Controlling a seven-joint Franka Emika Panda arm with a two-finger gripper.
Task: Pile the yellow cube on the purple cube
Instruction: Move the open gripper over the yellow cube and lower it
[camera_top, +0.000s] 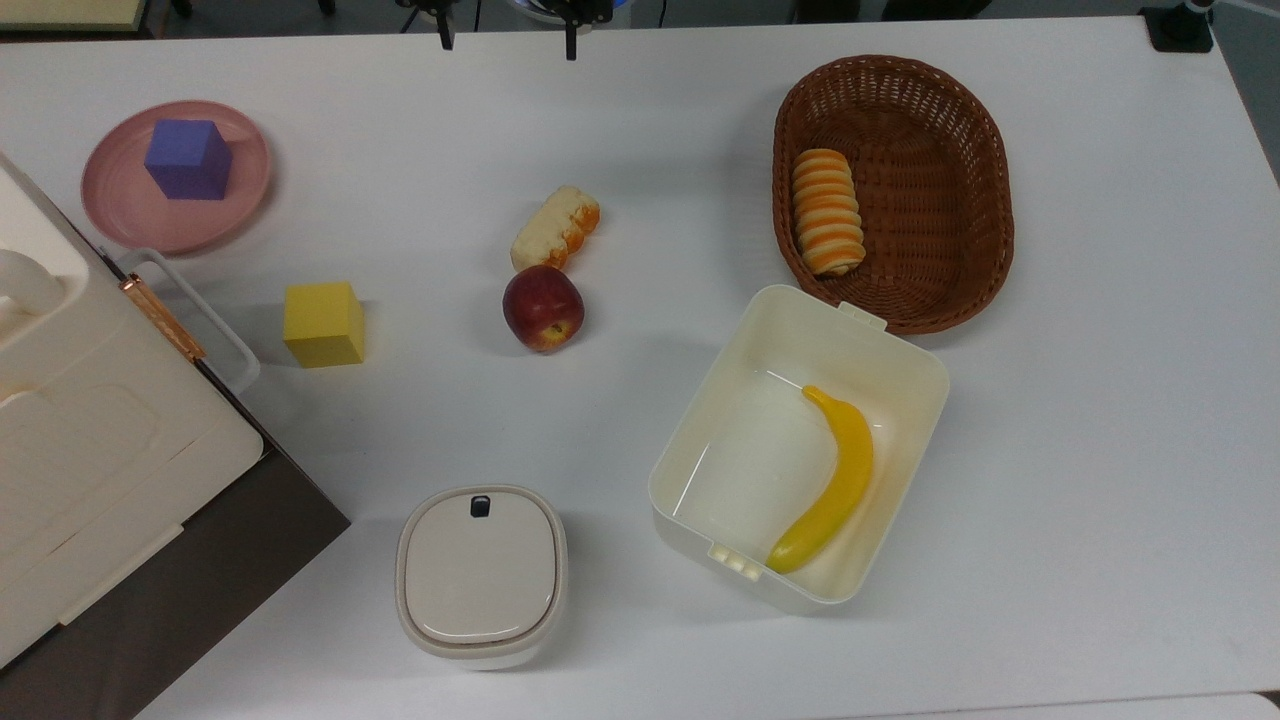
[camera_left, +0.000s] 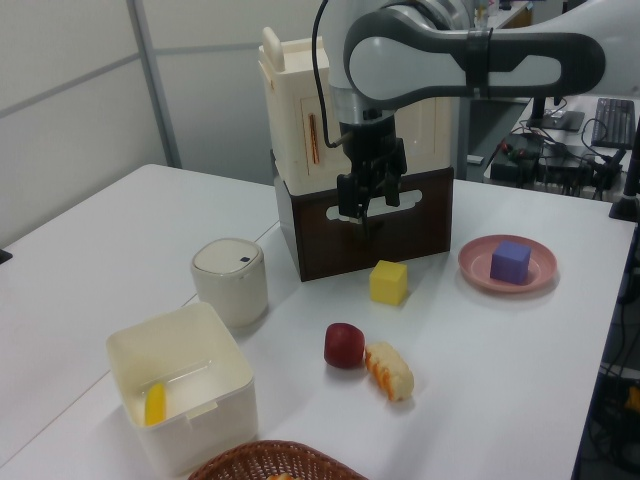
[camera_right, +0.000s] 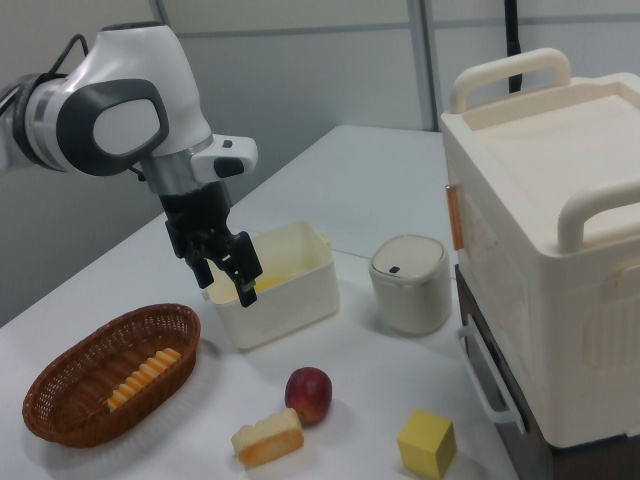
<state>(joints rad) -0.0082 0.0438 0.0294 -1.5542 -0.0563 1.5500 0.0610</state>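
Note:
The yellow cube (camera_top: 323, 324) (camera_left: 389, 282) (camera_right: 427, 443) rests on the white table, near the brown base of a large cream case. The purple cube (camera_top: 188, 158) (camera_left: 511, 261) sits on a pink plate (camera_top: 120, 215) (camera_left: 475, 268), well apart from the yellow one. My gripper (camera_left: 372, 205) (camera_right: 225, 285) hangs open in the air with nothing between its fingers. In the left view it is a little above and to the left of the yellow cube. In the right view it hovers in front of the white open box.
A red apple (camera_top: 543, 307) and a bread roll (camera_top: 556, 228) lie mid-table. A wicker basket (camera_top: 960, 150) holds striped bread. A white open box (camera_top: 780, 320) holds a banana (camera_top: 845, 480). A lidded white canister (camera_top: 481, 572) and the tall cream case (camera_top: 80, 420) stand nearby.

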